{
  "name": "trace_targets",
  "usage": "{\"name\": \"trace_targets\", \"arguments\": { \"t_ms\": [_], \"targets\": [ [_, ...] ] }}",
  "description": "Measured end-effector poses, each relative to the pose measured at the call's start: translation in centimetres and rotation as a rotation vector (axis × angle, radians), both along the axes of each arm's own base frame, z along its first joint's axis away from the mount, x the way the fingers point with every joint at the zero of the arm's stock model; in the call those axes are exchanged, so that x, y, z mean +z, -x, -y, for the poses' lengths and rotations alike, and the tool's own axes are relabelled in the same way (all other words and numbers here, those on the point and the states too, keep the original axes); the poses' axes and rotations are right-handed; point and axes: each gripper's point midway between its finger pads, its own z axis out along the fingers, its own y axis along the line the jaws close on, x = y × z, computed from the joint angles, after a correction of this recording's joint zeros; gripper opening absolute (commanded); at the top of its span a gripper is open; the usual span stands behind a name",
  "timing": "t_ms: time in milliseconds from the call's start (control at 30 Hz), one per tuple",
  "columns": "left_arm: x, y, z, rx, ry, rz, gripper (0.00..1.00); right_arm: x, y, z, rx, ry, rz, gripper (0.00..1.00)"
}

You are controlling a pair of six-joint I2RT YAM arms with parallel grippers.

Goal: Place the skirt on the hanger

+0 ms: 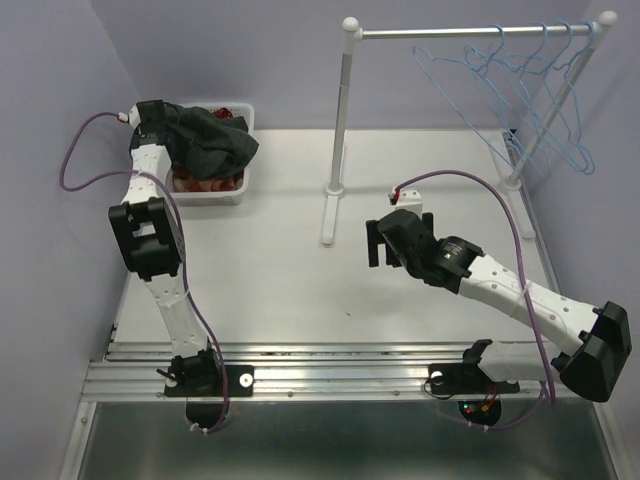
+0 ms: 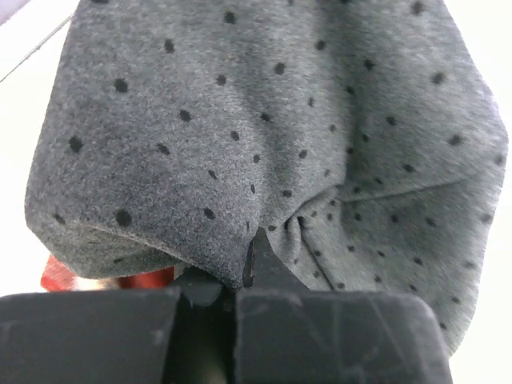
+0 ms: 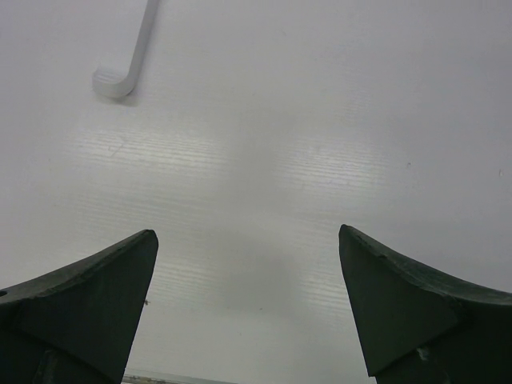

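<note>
Skirt (image 1: 214, 141) bunched at 10 o'clock over bin (image 1: 210, 197), pinched in closed left tool (image 2: 254, 258). Hangers (image 1: 540, 80) at 2 o'clock, well apart across desk (image 1: 280, 290). Right tool (image 1: 378, 243), wide and empty, is nearer them.

Pale lilac walls (image 1: 60, 60) close in a white table (image 1: 280, 290). A white clothes rack (image 1: 345, 110) stands on it, its foot (image 3: 112, 82) ahead of the right fingers (image 3: 88, 304) and to their left. Soft glare lies between the fingers.
</note>
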Motion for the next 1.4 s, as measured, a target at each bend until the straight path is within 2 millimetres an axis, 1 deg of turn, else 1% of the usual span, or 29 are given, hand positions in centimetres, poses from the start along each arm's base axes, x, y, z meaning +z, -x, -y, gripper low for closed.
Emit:
{"name": "trace_targets", "arguments": {
  "t_ms": [67, 133, 233, 267, 300, 333, 400, 467, 500, 533, 567, 600, 667, 733, 767, 833, 900, 967, 1033, 1067, 1100, 1133, 1167, 1200, 1233, 1267, 1300, 1333, 1400],
  "targets": [
    [0.3, 0.0, 0.5, -0.019, 0.014, 0.01, 0.0, -0.4, -0.1, -0.1, 0.001, 0.011, -0.008, 1.0],
    [1.2, 0.5, 1.2, -0.033, 0.018, 0.027, 0.0, -0.5, -0.1, -0.1, 0.001, 0.011, -0.009, 1.0],
    [4.3, 3.0, 2.6, -0.043, 0.026, 0.055, 0.0, -0.3, -0.3, -0.4, 0.003, -0.002, -0.002, 1.0],
    [6.0, 3.7, 3.3, -0.053, 0.031, 0.079, 0.0, -0.3, -0.3, -0.5, 0.003, -0.007, -0.001, 1.0],
    [8.6, 4.4, 4.2, -0.067, 0.033, 0.122, 0.0, -0.2, -0.4, -0.6, 0.004, -0.016, 0.003, 1.0],
    [11.6, 5.2, 5.2, -0.083, 0.028, 0.182, 0.0, -0.1, -0.4, -0.8, 0.005, -0.023, 0.005, 1.0],
    [16.7, 6.9, 7.3, -0.115, 0.015, 0.279, 0.0, -0.2, -0.5, -1.2, 0.014, -0.045, 0.012, 1.0],
    [22.6, 9.5, 11.0, -0.178, 0.003, 0.397, 0.0, -0.5, -0.3, -1.3, 0.023, -0.058, 0.006, 1.0],
    [24.8, 10.6, 12.6, -0.21, 0.003, 0.444, 0.0, -0.7, -0.1, -1.4, 0.028, -0.066, 0.0, 1.0],
    [27.4, 12.4, 15.0, -0.261, 0.011, 0.504, 0.0, -0.8, 0.0, -1.5, 0.032, -0.073, -0.003, 1.0],
    [28.9, 13.6, 16.6, -0.295, 0.02, 0.54, 0.0, -0.8, 0.3, -1.5, 0.037, -0.086, -0.007, 1.0],
    [30.8, 15.5, 18.6, -0.343, 0.04, 0.586, 0.0, -0.8, 0.5, -1.4, 0.039, -0.1, -0.006, 1.0],
    [33.3, 18.4, 21.7, -0.41, 0.079, 0.649, 0.0, -0.5, 1.0, -1.2, 0.043, -0.127, 0.0, 1.0],
    [34.8, 20.3, 23.7, -0.448, 0.11, 0.688, 0.0, 0.2, 1.6, -0.8, 0.044, -0.167, 0.017, 1.0],
    [35.6, 21.5, 25.2, -0.481, 0.135, 0.709, 0.0, 0.5, 1.9, -0.7, 0.045, -0.187, 0.026, 1.0],
    [36.7, 23.4, 28.8, -0.556, 0.189, 0.737, 0.0, 1.7, 2.6, -0.1, 0.043, -0.24, 0.056, 1.0],
    [37.3, 24.6, 31.9, -0.621, 0.229, 0.742, 0.0, 2.7, 3.2, 0.4, 0.041, -0.286, 0.08, 1.0],
    [37.2, 25.7, 35.9, -0.704, 0.272, 0.731, 0.0, 3.7, 3.8, 1.0, 0.036, -0.331, 0.107, 1.0],
    [36.2, 26.2, 39.0, -0.759, 0.305, 0.698, 0.0, 4.6, 4.5, 1.7, 0.031, -0.367, 0.129, 1.0],
    [35.7, 26.3, 39.9, -0.768, 0.316, 0.681, 0.0, 4.9, 4.9, 2.1, 0.03, -0.379, 0.135, 1.0],
    [34.6, 26.5, 41.2, -0.779, 0.327, 0.652, 0.0, 5.2, 5.1, 2.4, 0.027, -0.389, 0.139, 1.0],
    [33.6, 26.3, 41.8, -0.763, 0.344, 0.631, 0.0, 5.2, 5.3, 2.6, 0.026, -0.393, 0.14, 1.0],
    [31.1, 26.6, 42.7, -0.749, 0.355, 0.577, 0.0, 5.3, 5.6, 3.0, 0.022, -0.398, 0.138, 1.0],
    [29.0, 26.8, 42.8, -0.728, 0.362, 0.533, 0.0, 5.2, 5.8, 3.1, 0.02, -0.399, 0.134, 1.0],
    [25.7, 27.0, 42.4, -0.68, 0.372, 0.474, 0.0, 5.1, 6.0, 3.3, 0.019, -0.397, 0.129, 1.0],
    [22.0, 27.4, 41.5, -0.634, 0.36, 0.396, 0.0, 5.0, 6.2, 3.5, 0.017, -0.392, 0.121, 1.0],
    [19.6, 27.7, 40.8, -0.602, 0.352, 0.346, 0.0, 4.7, 6.4, 3.6, 0.016, -0.389, 0.11, 1.0],
    [14.7, 28.2, 39.1, -0.527, 0.35, 0.259, 0.02, 4.4, 6.6, 3.6, 0.02, -0.383, 0.098, 1.0],
    [8.1, 29.4, 36.4, -0.447, 0.306, 0.126, 0.16, 3.5, 6.8, 3.3, 0.034, -0.36, 0.059, 1.0]
  ]
}}
